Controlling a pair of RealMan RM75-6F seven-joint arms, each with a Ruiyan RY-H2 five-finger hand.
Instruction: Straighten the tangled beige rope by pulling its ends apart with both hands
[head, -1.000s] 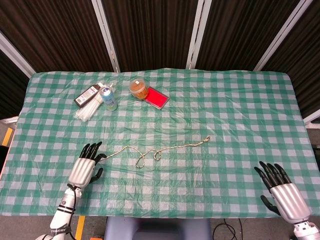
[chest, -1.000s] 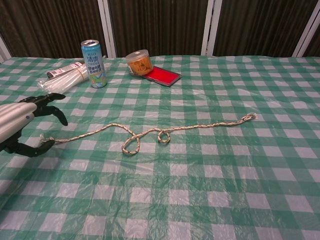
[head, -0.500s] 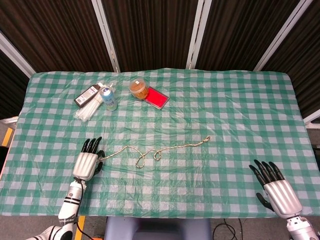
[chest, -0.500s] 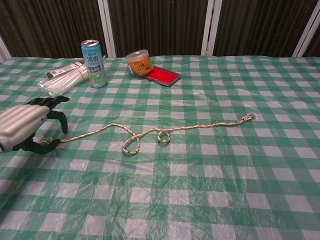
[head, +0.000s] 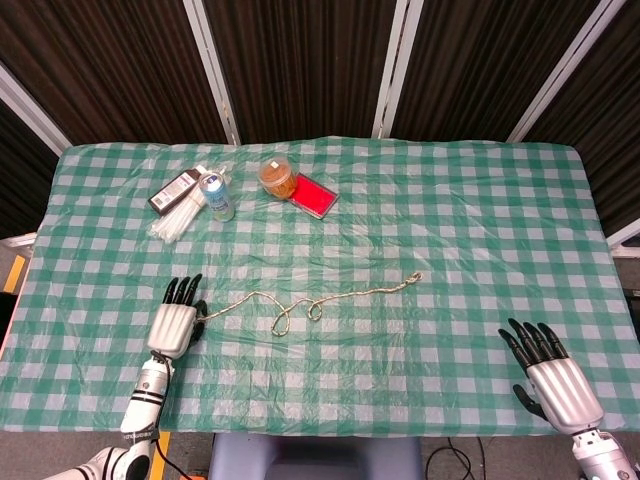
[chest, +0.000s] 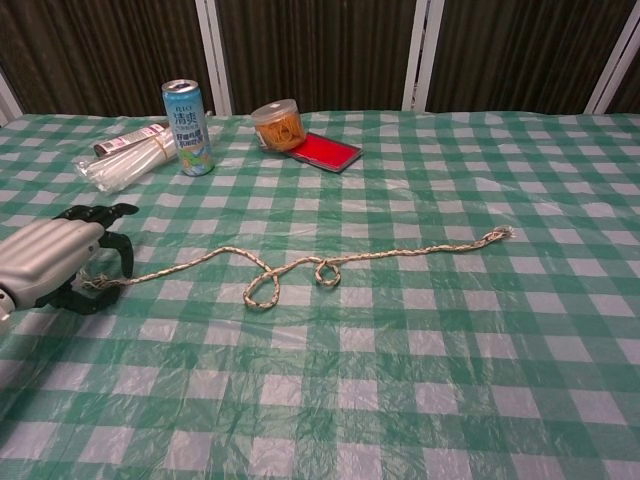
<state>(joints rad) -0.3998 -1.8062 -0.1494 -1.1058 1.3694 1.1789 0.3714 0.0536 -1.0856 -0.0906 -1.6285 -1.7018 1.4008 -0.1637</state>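
The rope (chest: 300, 268) lies on the counter (head: 470, 230) with two small loops near its middle; the left hand (chest: 55, 262) has its fingers (chest: 105, 213) curled over the rope's left end, whether clamped I cannot tell; the right hand (head: 553, 380) hovers well apart, fingers spread, holding nothing.

I see a twisted, fibrous matt rope (chest: 300, 266) on a glossy, wrinkled plastic tablecloth (chest: 420, 380); my left hand (chest: 50, 262) has a brushed-metal back.
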